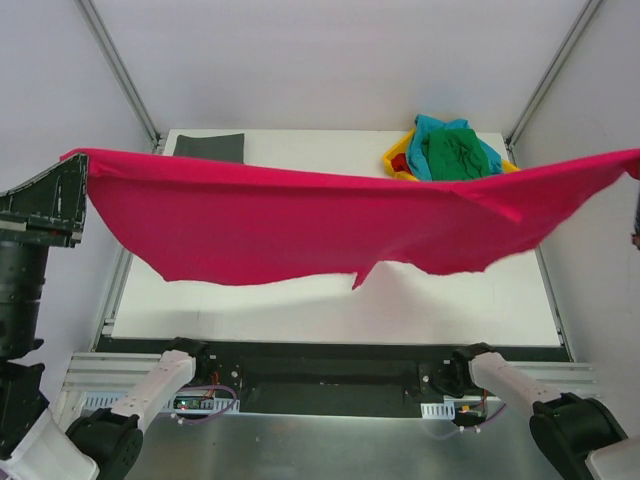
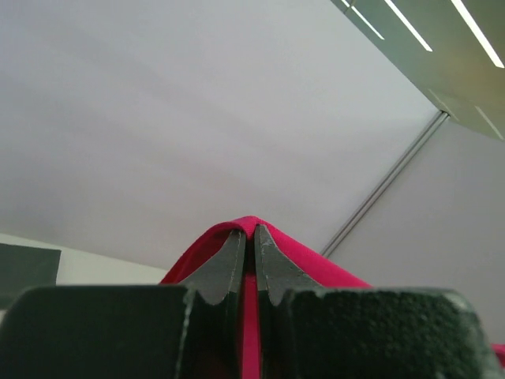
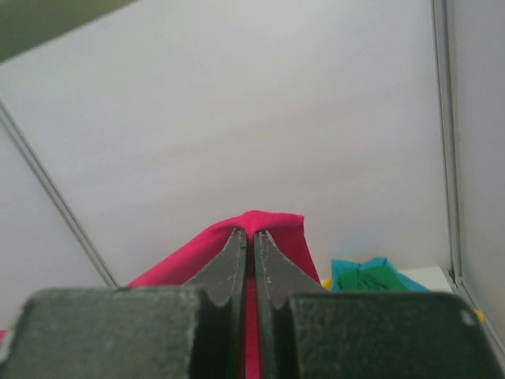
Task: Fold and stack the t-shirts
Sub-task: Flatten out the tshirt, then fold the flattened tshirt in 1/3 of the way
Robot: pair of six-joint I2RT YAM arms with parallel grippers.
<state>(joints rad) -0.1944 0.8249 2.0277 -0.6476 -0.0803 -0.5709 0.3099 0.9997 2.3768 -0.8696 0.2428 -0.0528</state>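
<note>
The crimson red t-shirt point(image 1: 320, 225) hangs stretched wide in the air above the table, held at both ends. My left gripper point(image 2: 248, 237) is shut on its left end, high at the far left of the top view point(image 1: 75, 165). My right gripper point(image 3: 250, 238) is shut on its right end, at the right edge of the top view point(image 1: 632, 165). The green t-shirt point(image 1: 458, 152) and the teal t-shirt point(image 1: 432, 130) lie crumpled in the yellow tray point(image 1: 396, 160) at the back right. The dark grey t-shirt point(image 1: 209, 146) lies flat and folded at the back left.
The white table point(image 1: 330, 310) lies under the hanging shirt. Metal frame posts point(image 1: 120, 70) run up at the back corners. The tray pile also shows in the right wrist view point(image 3: 371, 276).
</note>
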